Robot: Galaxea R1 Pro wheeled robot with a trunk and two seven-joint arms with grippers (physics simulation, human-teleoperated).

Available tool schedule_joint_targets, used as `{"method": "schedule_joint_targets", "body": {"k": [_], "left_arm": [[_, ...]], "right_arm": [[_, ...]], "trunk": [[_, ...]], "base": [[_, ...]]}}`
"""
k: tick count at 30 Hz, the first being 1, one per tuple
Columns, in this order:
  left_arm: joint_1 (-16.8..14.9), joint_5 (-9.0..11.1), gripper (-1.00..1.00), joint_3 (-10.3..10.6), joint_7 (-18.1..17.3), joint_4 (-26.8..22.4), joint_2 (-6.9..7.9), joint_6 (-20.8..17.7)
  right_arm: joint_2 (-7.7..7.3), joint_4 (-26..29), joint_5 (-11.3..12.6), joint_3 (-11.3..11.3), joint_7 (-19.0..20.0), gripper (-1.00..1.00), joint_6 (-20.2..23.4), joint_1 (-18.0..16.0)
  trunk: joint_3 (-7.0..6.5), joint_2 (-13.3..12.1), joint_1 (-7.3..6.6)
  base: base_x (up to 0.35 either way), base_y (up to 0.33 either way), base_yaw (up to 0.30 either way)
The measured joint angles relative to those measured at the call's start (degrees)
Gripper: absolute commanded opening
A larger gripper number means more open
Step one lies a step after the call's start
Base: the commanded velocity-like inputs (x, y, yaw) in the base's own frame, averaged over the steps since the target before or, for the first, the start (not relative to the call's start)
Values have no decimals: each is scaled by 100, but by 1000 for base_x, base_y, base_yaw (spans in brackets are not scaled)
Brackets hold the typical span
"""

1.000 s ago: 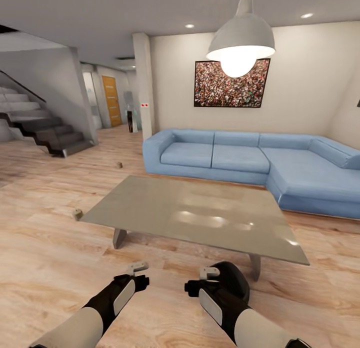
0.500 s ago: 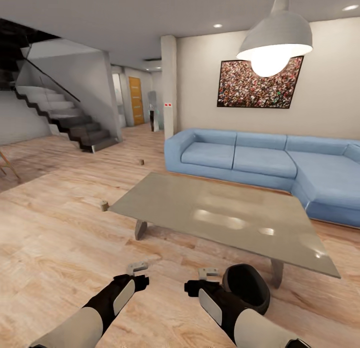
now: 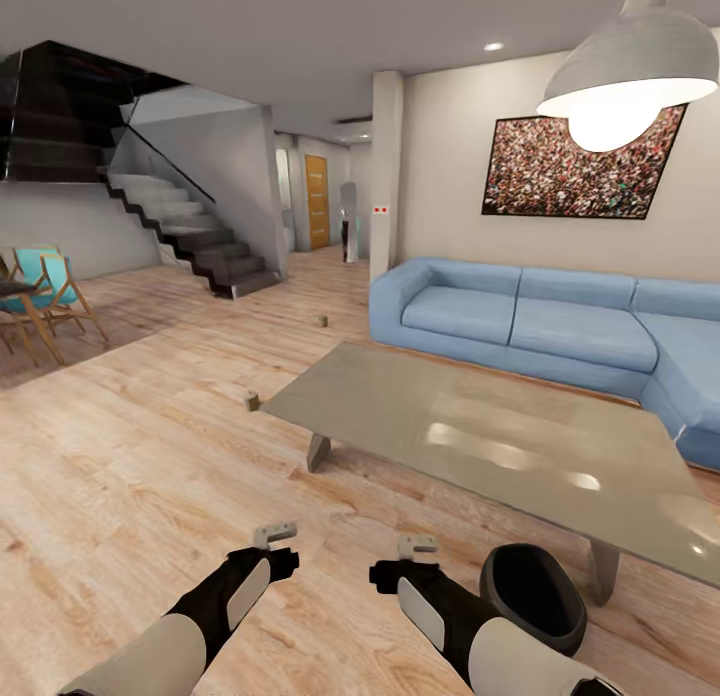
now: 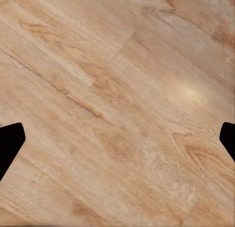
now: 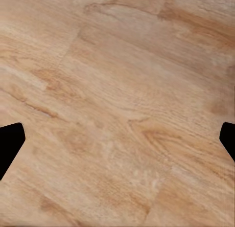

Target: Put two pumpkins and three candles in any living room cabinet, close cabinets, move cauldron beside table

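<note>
The black cauldron (image 3: 533, 594) sits on the wood floor beside the near leg of the grey coffee table (image 3: 480, 426), just right of my right forearm. One tan candle (image 3: 251, 401) lies on the floor off the table's left corner. A second candle (image 3: 323, 320) lies farther back toward the stairs. My left gripper (image 3: 275, 532) (image 4: 117, 144) and right gripper (image 3: 417, 548) (image 5: 117, 144) hang low over bare floor, both open and holding nothing. The pumpkins and the cabinet are out of view.
A blue corner sofa (image 3: 520, 321) stands behind the table. Dark stairs (image 3: 190, 231) rise at the back left. Wooden chairs (image 3: 45, 301) stand at the far left. A pendant lamp (image 3: 625, 81) hangs over the table. Open floor stretches left of the table.
The head view has swung left, so table, sofa and cauldron sit farther right in the picture and the chairs have come into view. Both arms keep their pose.
</note>
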State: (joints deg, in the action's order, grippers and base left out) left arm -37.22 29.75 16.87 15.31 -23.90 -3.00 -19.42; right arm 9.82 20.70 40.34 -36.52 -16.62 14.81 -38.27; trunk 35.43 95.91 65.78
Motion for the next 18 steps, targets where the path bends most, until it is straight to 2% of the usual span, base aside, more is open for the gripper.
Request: {"method": "schedule_joint_targets", "body": {"k": [6, 11, 15, 18], "left_arm": [[0, -8, 100, -20, 14, 6, 28, 7], [0, 11, 100, -211, 18, 92, 117, -27], [0, -4, 100, -263, 48, 160, 154, -34], [0, 0, 100, -276, 210, 192, 228, -27]], "right_arm": [[-12, -1, 0, 0, 7, 100, 7, 0], [-8, -14, 3, -7, -17, 100, 8, 0], [-2, -9, -1, -23, -196, 100, 3, 0], [2, -9, 3, -36, -387, 100, -30, 0]], "trunk": [[0, 0, 0], [0, 0, 0], [0, 0, 0], [0, 0, 0]], "base": [[0, 0, 271], [0, 0, 271], [0, 0, 271], [0, 0, 271]]}}
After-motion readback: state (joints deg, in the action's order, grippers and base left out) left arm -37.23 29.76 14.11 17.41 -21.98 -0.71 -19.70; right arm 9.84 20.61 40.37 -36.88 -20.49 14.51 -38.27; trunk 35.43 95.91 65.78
